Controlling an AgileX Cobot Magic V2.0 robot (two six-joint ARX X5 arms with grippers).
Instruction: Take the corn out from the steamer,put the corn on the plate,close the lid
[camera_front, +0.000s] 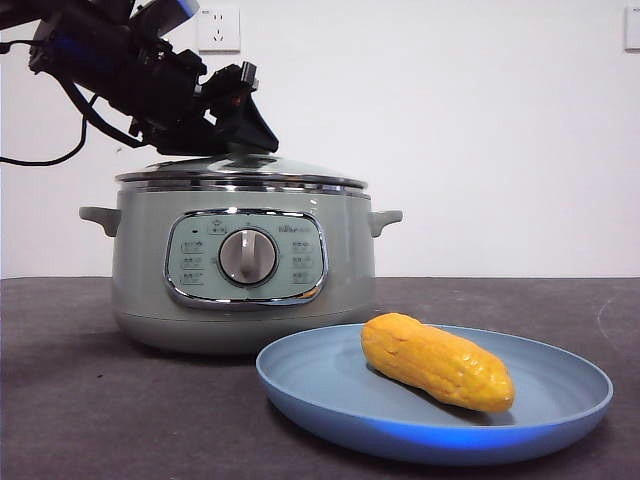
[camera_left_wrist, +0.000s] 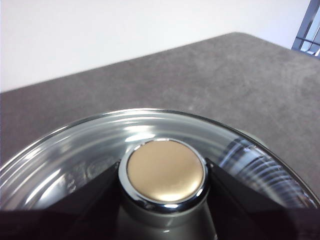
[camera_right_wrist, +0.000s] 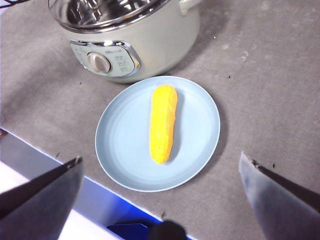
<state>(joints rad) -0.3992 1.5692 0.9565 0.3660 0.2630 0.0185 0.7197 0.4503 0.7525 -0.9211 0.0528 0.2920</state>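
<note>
The yellow-orange corn cob (camera_front: 437, 361) already lies on the light-blue round plate (camera_front: 300, 385) on the tabletop, and the left claw (camera_left_wrist: 165, 200), clenched on the knob of the domed glass lid (camera_front: 235, 168), has it seated on the sage-green steamer pot (camera_front: 240, 300), leaving only the release, while the right claw (camera_right_wrist: 160, 175) hangs released above the plate.

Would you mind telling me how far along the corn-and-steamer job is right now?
Done: the corn lies on the plate, and the lid sits on the steamer. In hand: the left hand grips the lid's knob. Left: releasing the knob. The right hand hangs open above the plate.
</note>
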